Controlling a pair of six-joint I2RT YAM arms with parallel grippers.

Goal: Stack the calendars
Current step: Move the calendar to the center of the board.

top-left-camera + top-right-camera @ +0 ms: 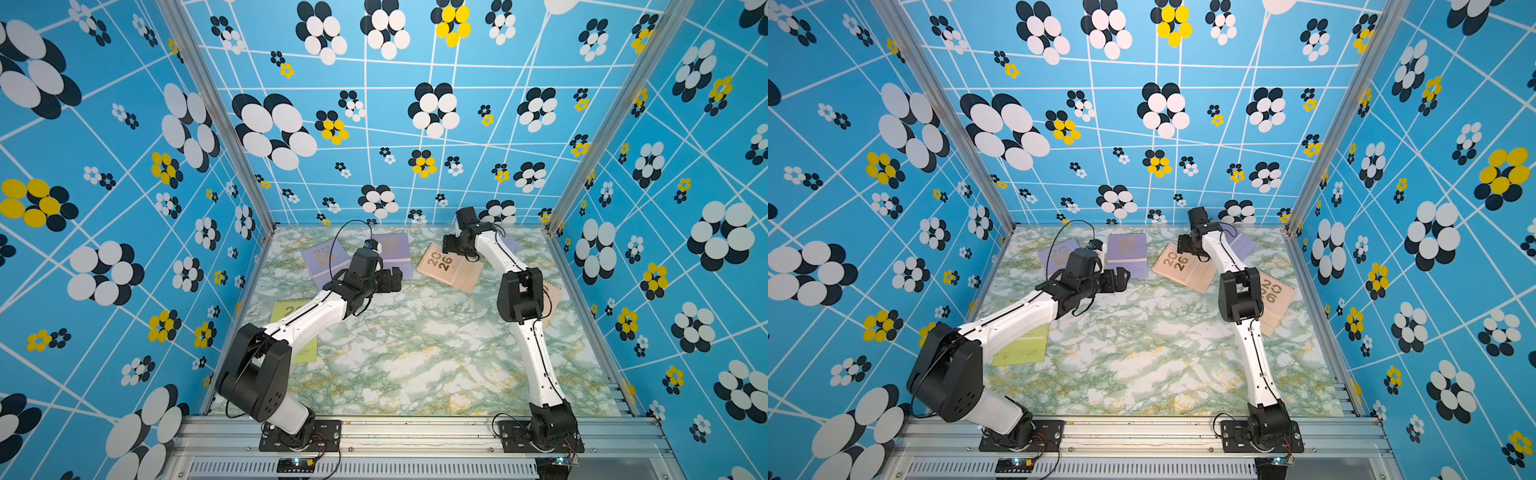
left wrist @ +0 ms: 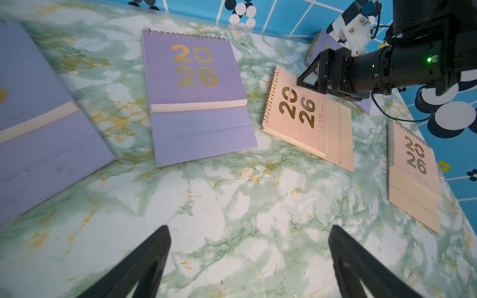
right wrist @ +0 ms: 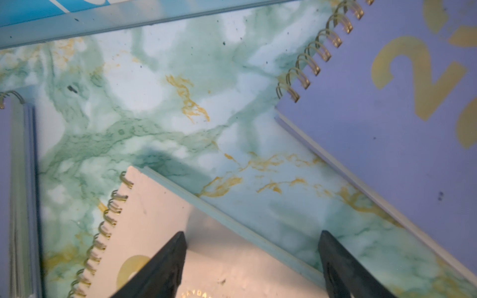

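While no calendar rests on another, all six lie flat on the green marble-patterned tabletop point(image 2: 232, 206). The left gripper point(image 2: 249, 229) stands wide and empty; a lilac spiral-bound "2026" calendar point(image 2: 196, 103) lies ahead of it, and the yellow calendar point(image 1: 305, 353) lies behind, under its arm. The right gripper point(image 3: 251, 233) stands wide and holds nothing. One finger point(image 3: 165, 263) is above the peach calendar point(image 3: 154, 219), with a second lilac calendar point(image 3: 387, 129) beside.

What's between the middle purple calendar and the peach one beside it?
Nothing. In the left wrist view, only bare marble tabletop separates the lilac calendar from the peach calendar.
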